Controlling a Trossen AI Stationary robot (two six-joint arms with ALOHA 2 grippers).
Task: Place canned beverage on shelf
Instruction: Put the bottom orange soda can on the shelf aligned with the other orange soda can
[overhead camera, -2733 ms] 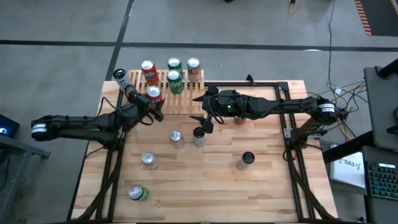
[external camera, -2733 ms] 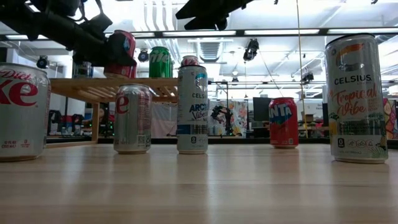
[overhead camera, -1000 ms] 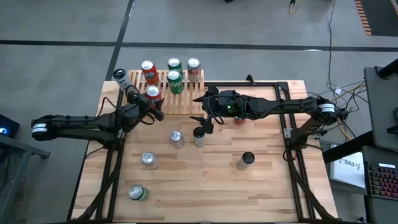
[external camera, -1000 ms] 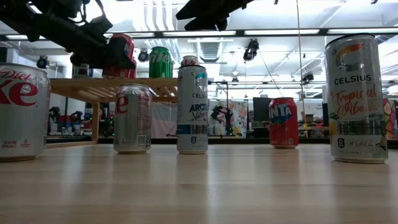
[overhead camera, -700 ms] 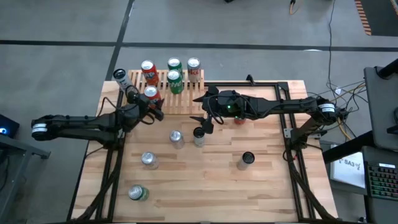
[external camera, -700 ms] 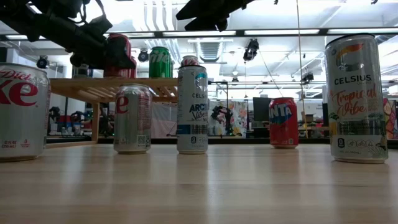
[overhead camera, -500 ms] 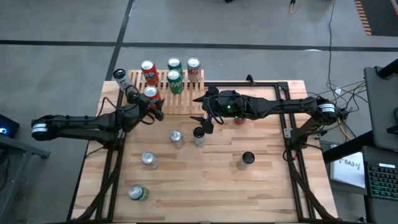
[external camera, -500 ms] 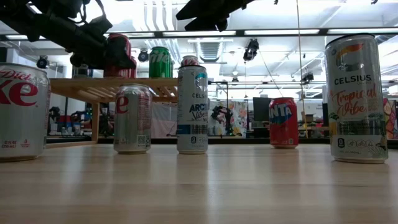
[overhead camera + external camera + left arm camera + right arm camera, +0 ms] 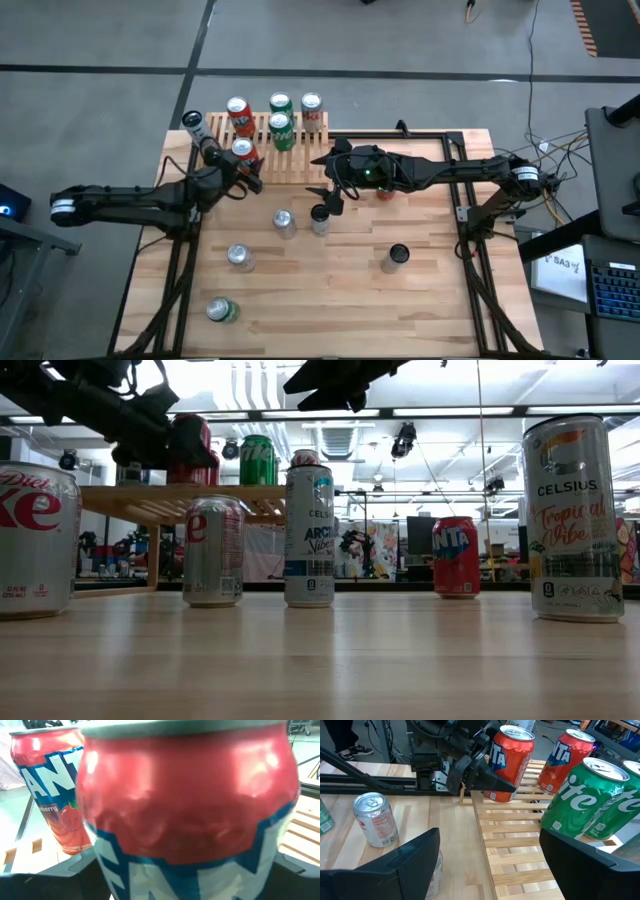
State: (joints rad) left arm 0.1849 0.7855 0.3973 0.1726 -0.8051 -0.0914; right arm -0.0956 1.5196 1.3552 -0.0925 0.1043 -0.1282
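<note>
One red can (image 9: 507,762) is the can being placed: it stands upright on the shelf (image 9: 520,845), near the slatted top's front left corner, with the left gripper (image 9: 241,160) around it. From these views it cannot be told whether that gripper is clamped on the can or has let go. The can's base looks flat on the slats in the right wrist view, so the placing seems nearly finished and retreat seems to be the step in hand. To do it well, the left gripper should be fully clear of the can's sides before moving, then back straight out towards the table's left edge, the way the arm reaches in, without lifting or swinging sideways. A second red can (image 9: 565,760) stands just behind the placed one and two green cans (image 9: 580,800) stand near to its right, so a sideways sweep could knock them. The can sits close to the shelf's edge, so a dragging touch could tip it off. The right gripper (image 9: 327,196) hovers over the table (image 9: 330,290) in front of the shelf, its fingers spread wide and holding nothing; it waits. Several more cans (image 9: 284,221) stand on the table, not yet shelved.
</note>
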